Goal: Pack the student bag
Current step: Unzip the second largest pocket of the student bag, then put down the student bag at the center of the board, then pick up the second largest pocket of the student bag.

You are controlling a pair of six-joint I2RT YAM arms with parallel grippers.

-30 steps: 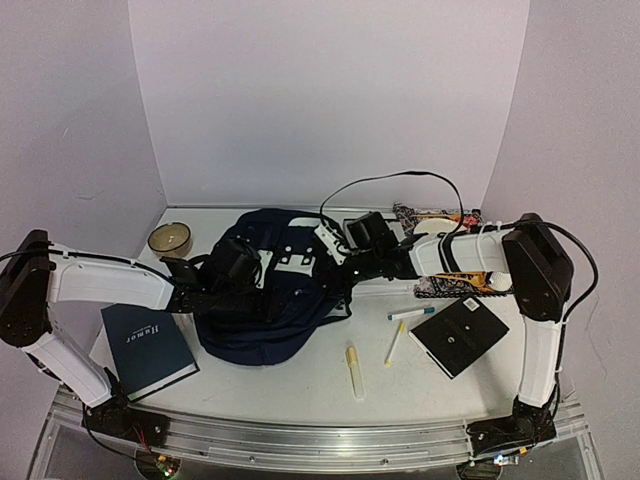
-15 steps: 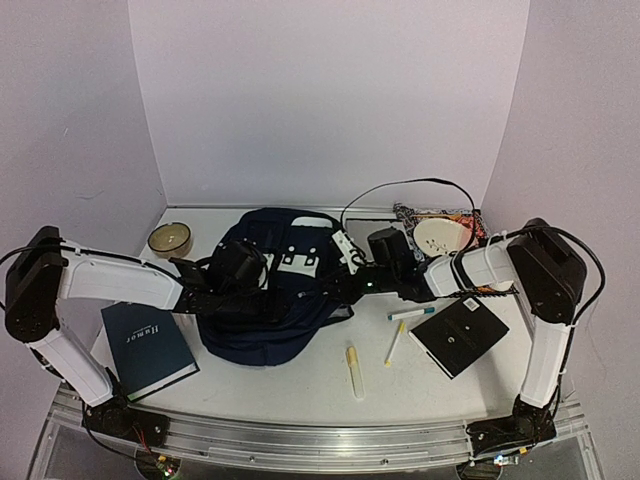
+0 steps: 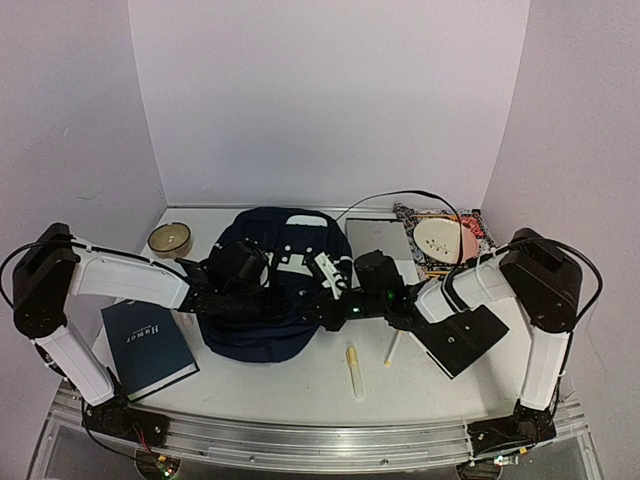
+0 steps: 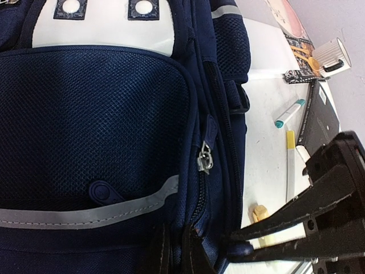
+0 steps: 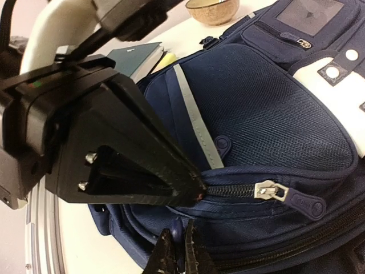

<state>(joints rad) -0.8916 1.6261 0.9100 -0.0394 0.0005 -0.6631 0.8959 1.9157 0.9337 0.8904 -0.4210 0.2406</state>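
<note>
A white table (image 3: 300, 395) stands within pale lilac walls, a bowl (image 3: 170, 238) well beyond the left gripper (image 5: 194, 191), whose fingers are clamped on the student bag (image 3: 250, 335) at a zip's end. Just beside them, the right gripper (image 4: 242, 246) pinches a blue tab on the bag's edge. The pocket is zipped and its contents are hidden.

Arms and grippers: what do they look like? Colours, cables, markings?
Left arm and right arm: white link shells, black joints and wrists. A black cable loops off the right arm. Left gripper and right gripper: matte black, tapered wedge fingers, screw heads on the left one. No readable markings.
</note>
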